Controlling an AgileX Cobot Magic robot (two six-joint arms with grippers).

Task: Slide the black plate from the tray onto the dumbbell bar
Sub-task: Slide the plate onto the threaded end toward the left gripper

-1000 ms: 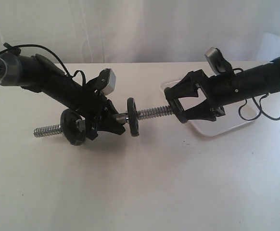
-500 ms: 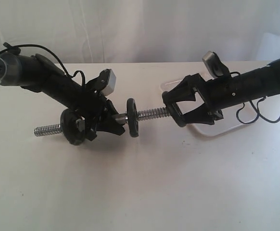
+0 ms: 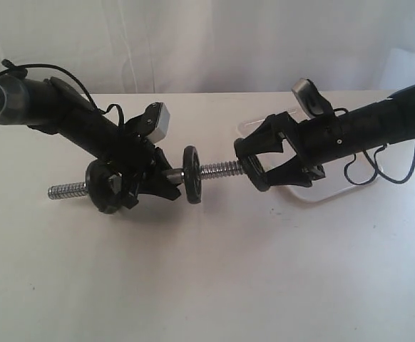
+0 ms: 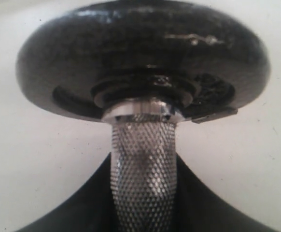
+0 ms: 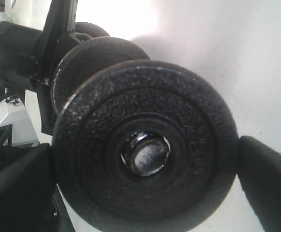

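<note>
The chrome dumbbell bar [image 3: 222,169] hangs level above the table, with my left gripper [image 3: 157,178] shut on its knurled middle [image 4: 143,164]. A black disc [image 3: 100,187] sits near its left end and another [image 3: 191,174] just right of my left gripper. My right gripper [image 3: 253,167] is shut on the black plate [image 3: 257,175], edge to edge between its fingers [image 5: 268,179]. The plate [image 5: 145,96] sits on the bar's right threaded end, and the bar tip [image 5: 145,153] shows through its centre hole. The white tray [image 3: 336,185] lies behind my right gripper.
In the left wrist view one mounted disc [image 4: 140,53] fills the space beyond the knurled grip. The right arm's cable [image 3: 368,171] loops over the tray. White table surface [image 3: 214,271] stretches in front of both arms, with a white curtain behind.
My right gripper has moved left with the black plate, carrying it further along the bar's threaded end. The left arm and bar have shifted slightly left too.
</note>
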